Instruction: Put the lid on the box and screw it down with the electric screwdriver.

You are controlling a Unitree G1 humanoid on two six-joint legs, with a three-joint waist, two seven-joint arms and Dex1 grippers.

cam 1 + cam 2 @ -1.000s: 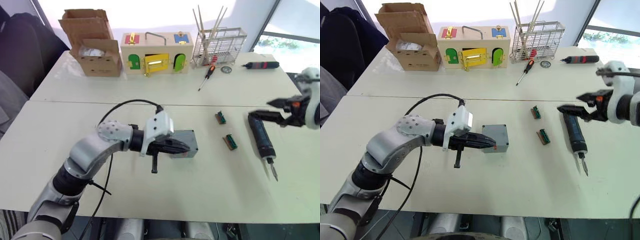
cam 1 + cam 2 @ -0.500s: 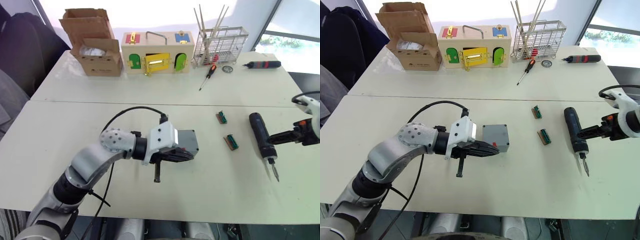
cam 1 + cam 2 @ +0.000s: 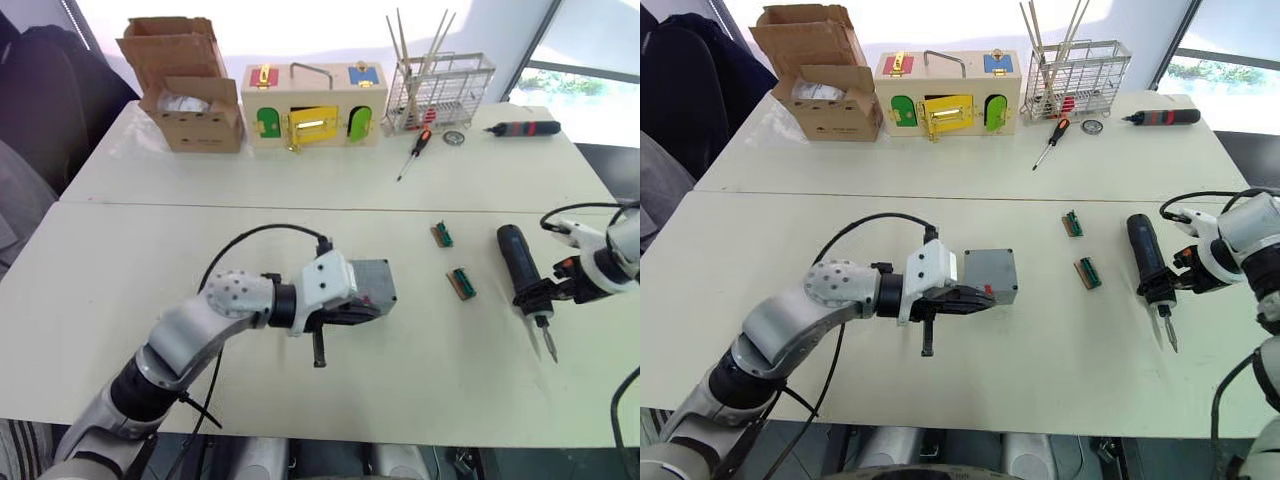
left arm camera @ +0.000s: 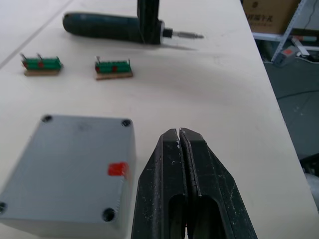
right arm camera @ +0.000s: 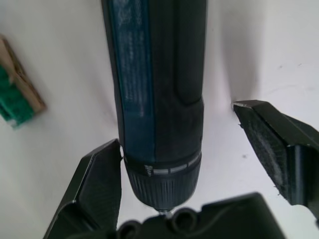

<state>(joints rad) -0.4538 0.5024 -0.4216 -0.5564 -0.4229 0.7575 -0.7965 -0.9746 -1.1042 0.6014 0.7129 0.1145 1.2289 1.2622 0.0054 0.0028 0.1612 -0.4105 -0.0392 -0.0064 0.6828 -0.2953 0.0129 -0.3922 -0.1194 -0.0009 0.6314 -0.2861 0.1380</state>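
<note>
The grey box [image 3: 372, 282] stands mid-table. Its top is a flat grey plate with corner screw holes, the lid [image 4: 70, 159], and a red mark sits at the near edge. My left gripper [image 4: 179, 133] is shut and empty, and lies along the box's near side [image 3: 975, 297]. To the right lies the black electric screwdriver [image 3: 520, 262], its bit pointing toward me. My right gripper [image 5: 177, 127] is open and straddles the screwdriver near the bit end [image 3: 545, 292]. One finger [image 5: 99, 184] is at the body, the other [image 5: 279, 149] stands apart.
Two small green circuit boards [image 3: 441, 235] [image 3: 461, 283] lie between box and screwdriver. Along the far table stand a cardboard carton [image 3: 185, 85], a wooden box with coloured doors [image 3: 312, 105], a wire rack [image 3: 437, 90], a manual screwdriver [image 3: 413, 153] and a black pen-like tool [image 3: 520, 129].
My right gripper has come down from above the screwdriver's rear and now straddles it near the bit. My left gripper stays shut beside the box.
</note>
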